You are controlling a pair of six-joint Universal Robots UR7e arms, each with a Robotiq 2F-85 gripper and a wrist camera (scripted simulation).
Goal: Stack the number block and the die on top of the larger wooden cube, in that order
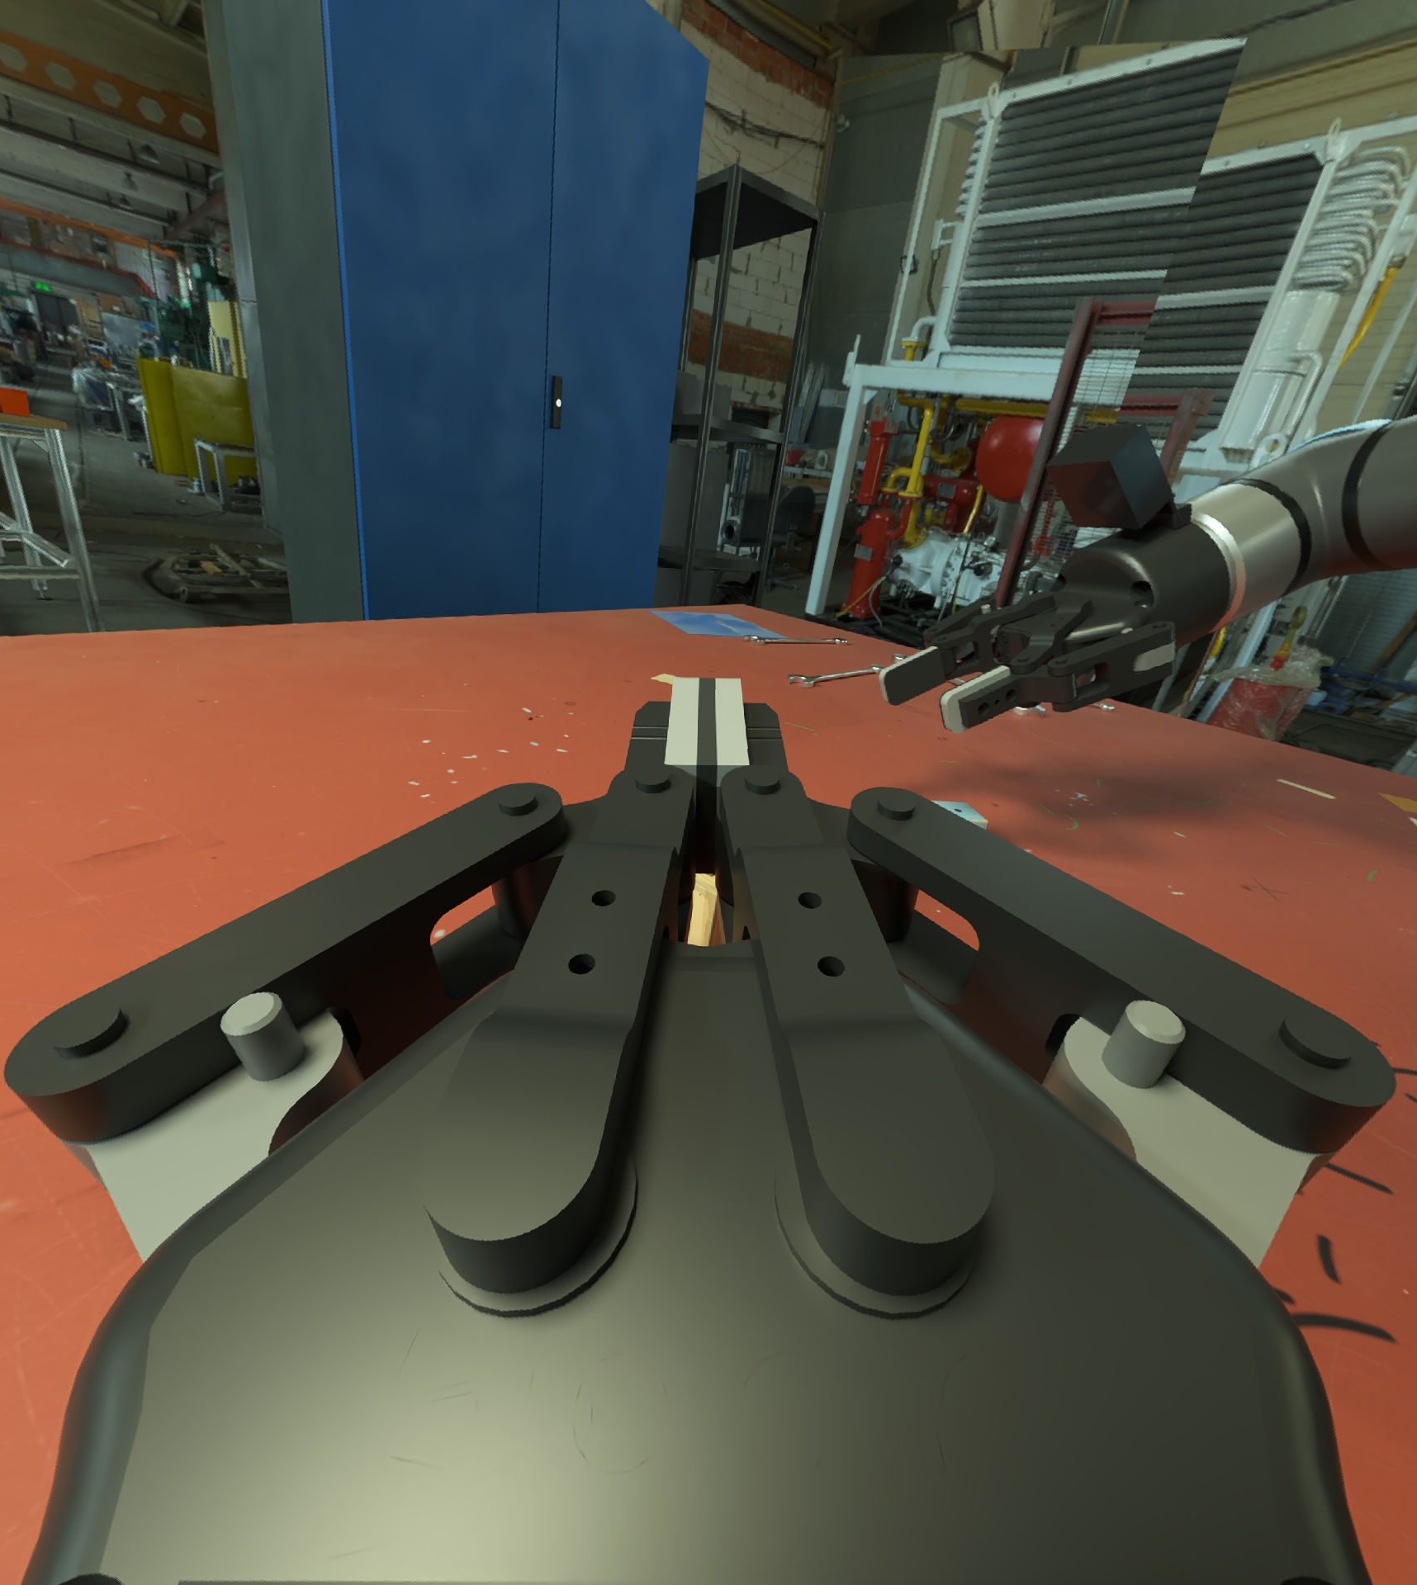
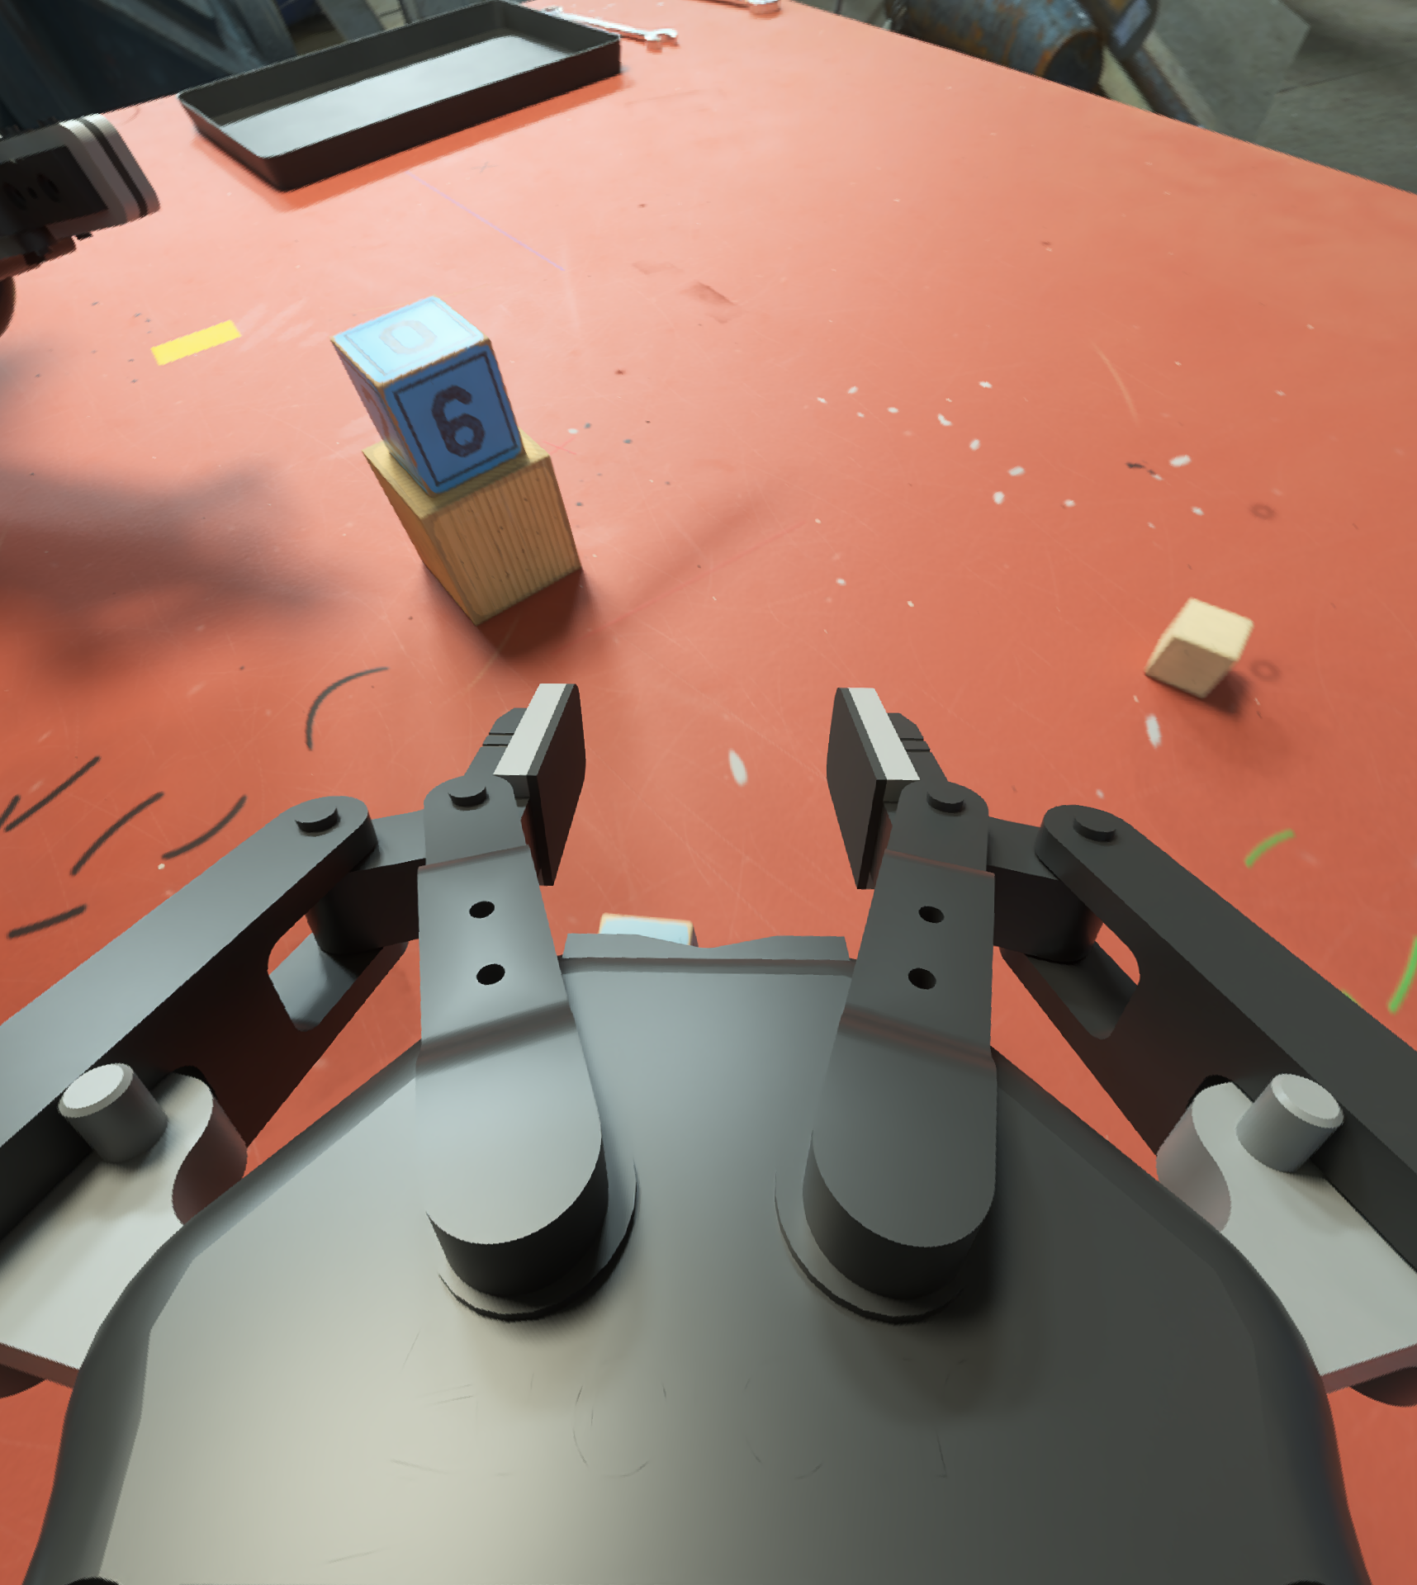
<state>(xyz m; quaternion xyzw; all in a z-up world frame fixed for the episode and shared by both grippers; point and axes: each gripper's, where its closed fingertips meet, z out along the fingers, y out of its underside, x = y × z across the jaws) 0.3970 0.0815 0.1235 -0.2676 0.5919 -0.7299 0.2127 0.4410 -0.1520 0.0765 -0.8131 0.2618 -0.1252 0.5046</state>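
The blue number block (image 2: 430, 403) stands on the larger wooden cube (image 2: 491, 532), turned slightly against it, left of centre on the red table (image 2: 859, 300). My right gripper (image 2: 705, 755) is open and empty, hovering short of the stack. A small pale-blue block with a tan edge, probably the die (image 2: 645, 928), peeks out under the right gripper's palm; it also shows in the left wrist view (image 1: 958, 810). My left gripper (image 1: 705, 729) is shut and empty above the table. It appears at the top left of the right wrist view (image 2: 44, 197). The right gripper (image 1: 945, 686) appears open in the left wrist view.
A smaller pale wooden cube (image 2: 1198, 647) lies at the right. A black tray (image 2: 405, 86) stands at the far edge, with a wrench (image 2: 619, 26) beyond it. A sliver of light wood (image 1: 703, 918) shows between the left fingers' bases. A blue cabinet (image 1: 516, 300) stands behind the table.
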